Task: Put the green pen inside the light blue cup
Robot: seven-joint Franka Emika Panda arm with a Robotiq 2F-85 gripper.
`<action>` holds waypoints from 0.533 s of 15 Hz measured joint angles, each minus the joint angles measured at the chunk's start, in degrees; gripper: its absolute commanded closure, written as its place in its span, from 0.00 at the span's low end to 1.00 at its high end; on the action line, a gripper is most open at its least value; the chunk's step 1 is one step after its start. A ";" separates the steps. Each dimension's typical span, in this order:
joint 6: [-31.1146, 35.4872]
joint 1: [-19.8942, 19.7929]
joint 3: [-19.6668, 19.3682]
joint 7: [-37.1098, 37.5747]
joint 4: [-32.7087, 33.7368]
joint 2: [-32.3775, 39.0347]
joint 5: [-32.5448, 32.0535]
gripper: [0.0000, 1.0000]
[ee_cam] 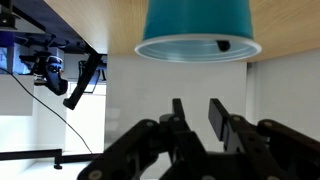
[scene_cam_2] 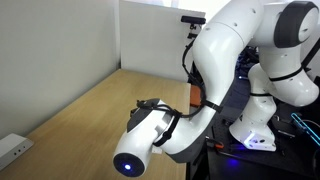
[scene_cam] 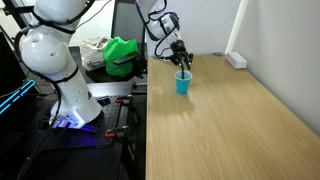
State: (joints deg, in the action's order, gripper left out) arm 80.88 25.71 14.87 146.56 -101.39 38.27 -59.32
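Note:
The light blue cup (scene_cam: pixel 183 83) stands upright near the far end of the wooden table (scene_cam: pixel 220 130). My gripper (scene_cam: pixel 181 63) hangs just above its rim. In the wrist view the cup (ee_cam: pixel 196 22) fills the top, its mouth facing the camera. A small dark tip that looks like the green pen (ee_cam: pixel 222 45) shows just inside the rim. The gripper (ee_cam: pixel 196 104) has its jaws a little apart with nothing between them, a short way off the cup's mouth. In an exterior view my own arm (scene_cam_2: pixel 190 110) hides the cup and gripper.
A bright green cloth bundle (scene_cam: pixel 122 55) lies on the dark bench beside the table's left edge. A white power strip (scene_cam: pixel 236 60) sits at the far right by the wall and shows again as a white power strip (scene_cam_2: pixel 12 148). The robot base (scene_cam: pixel 62 75) stands left.

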 measured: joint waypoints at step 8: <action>-0.94 0.26 0.01 0.05 -0.67 -2.97 0.06 0.29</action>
State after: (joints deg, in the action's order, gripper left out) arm 79.93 25.97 14.88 146.61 -102.05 35.30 -59.26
